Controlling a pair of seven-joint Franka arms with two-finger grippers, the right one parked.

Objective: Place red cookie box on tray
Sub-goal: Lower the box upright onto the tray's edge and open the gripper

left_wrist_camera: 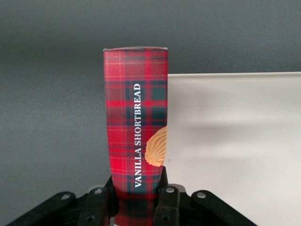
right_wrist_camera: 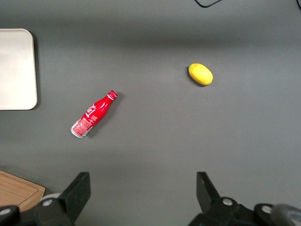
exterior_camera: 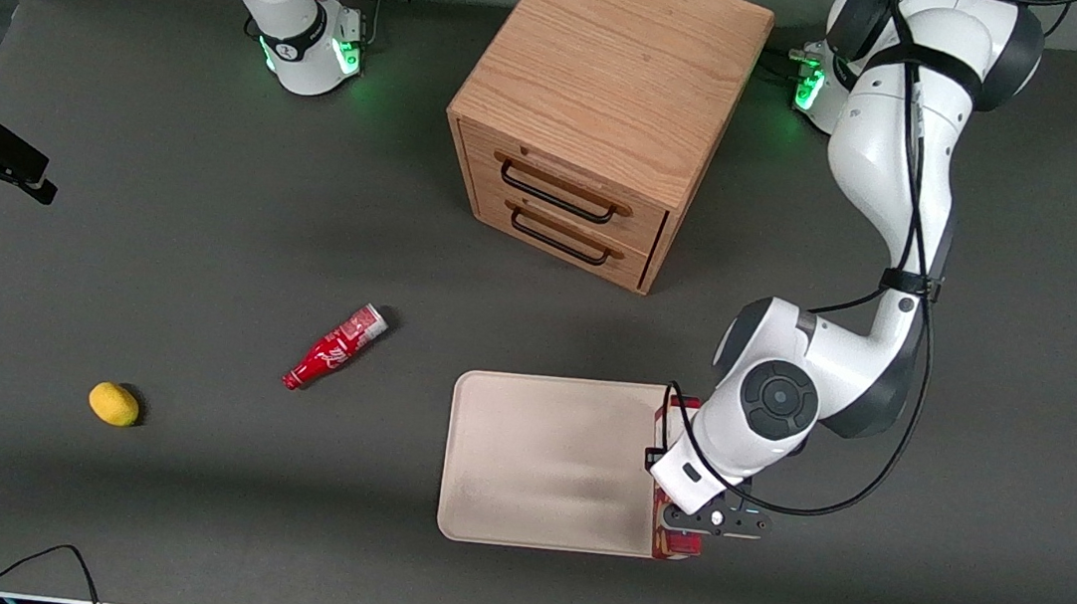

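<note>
The working arm reaches out from its base beside the wooden drawer cabinet (exterior_camera: 609, 109), its upper links running toward the front camera, then folding at the elbow so the forearm and wrist point down over the working-arm edge of the tray (exterior_camera: 542, 462). The tool (exterior_camera: 682, 517) hangs below the wrist, right at that edge, and is clamped on the red cookie box (exterior_camera: 673, 544). In the wrist view the two fingers (left_wrist_camera: 167, 202) press against the box's long sides near the middle of its length, and the red cookie box (left_wrist_camera: 136, 127) extends away from the tool (left_wrist_camera: 137, 207), showing its plaid face with the words "VANILLA SHORTBREAD" and part of a cookie picture. The box is seen along the rim of the tray (left_wrist_camera: 235, 141), overlapping its edge; whether it rests on the tray or is held above it cannot be told. Toward the parked arm's end of the bench (exterior_camera: 208, 207) a red bottle (exterior_camera: 334, 348) lies on its side, and a yellow lemon (exterior_camera: 113, 403) sits nearer the front camera than the bottle.
</note>
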